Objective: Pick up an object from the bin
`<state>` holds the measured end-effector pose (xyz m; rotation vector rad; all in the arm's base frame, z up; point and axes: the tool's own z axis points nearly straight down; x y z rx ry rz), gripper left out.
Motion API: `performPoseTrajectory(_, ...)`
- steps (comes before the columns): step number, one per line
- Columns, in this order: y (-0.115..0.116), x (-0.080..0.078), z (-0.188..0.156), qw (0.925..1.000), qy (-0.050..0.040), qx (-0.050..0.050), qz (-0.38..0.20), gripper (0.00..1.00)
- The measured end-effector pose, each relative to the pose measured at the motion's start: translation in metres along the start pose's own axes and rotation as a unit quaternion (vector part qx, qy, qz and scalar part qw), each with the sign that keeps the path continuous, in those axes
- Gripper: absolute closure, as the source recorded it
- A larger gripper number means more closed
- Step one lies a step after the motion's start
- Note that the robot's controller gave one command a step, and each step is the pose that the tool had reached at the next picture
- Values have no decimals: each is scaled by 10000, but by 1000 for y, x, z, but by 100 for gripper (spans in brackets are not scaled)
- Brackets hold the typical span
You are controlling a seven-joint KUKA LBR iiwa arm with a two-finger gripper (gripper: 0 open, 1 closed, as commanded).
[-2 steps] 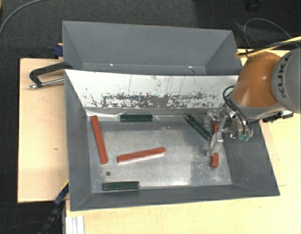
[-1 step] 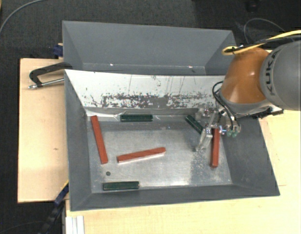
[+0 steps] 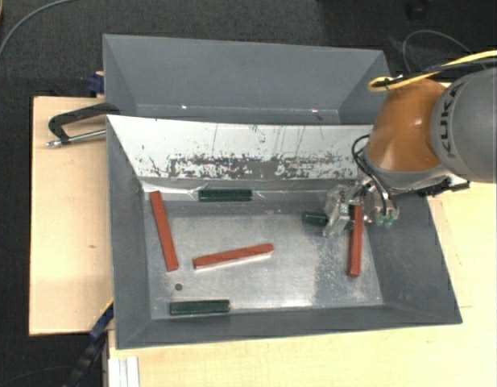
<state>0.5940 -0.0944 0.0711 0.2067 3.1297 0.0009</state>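
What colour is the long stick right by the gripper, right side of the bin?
Reddish-brown; the stick shows best in the camera view, by the gripper.

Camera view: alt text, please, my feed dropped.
The gripper sits at the bin's right side, over the far end of a red bar, a small dark green piece beside it. Two more red bars and two dark green bars lie leftward.
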Motion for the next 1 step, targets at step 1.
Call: performPoseTrajectory(1, 10, -7, -176, 9987, -49, 5, -508, 100)
